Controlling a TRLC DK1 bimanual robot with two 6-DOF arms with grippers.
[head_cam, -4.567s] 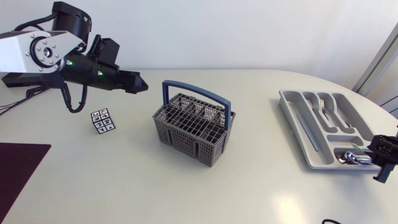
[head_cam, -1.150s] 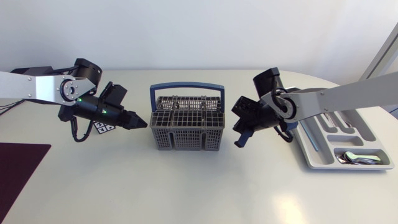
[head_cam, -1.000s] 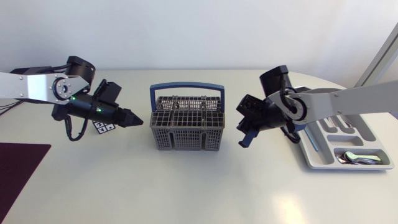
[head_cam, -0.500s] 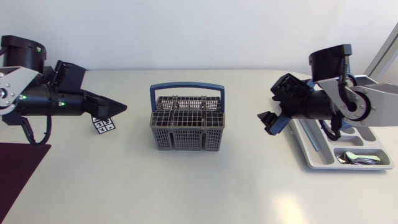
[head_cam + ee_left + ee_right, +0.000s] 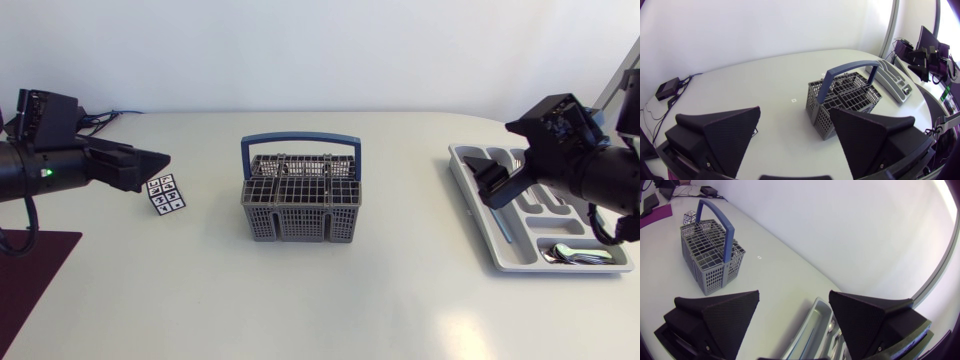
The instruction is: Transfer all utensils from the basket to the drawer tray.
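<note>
The left gripper point(image 5: 150, 170) and right gripper point(image 5: 486, 176) are matte black wedges; the left arm point(image 5: 25, 172) has a green light point(image 5: 46, 172).

A broad white table point(image 5: 320, 300) with a rounded far edge fills the room's foreground, matte and evenly lit, with a soft patch of glare near its front right. Behind it rises a plain white wall point(image 5: 320, 50). A dark maroon mat point(image 5: 30, 270) lies at the table's left front, and a small black-and-white marker cube point(image 5: 165, 194) stands further back.
</note>
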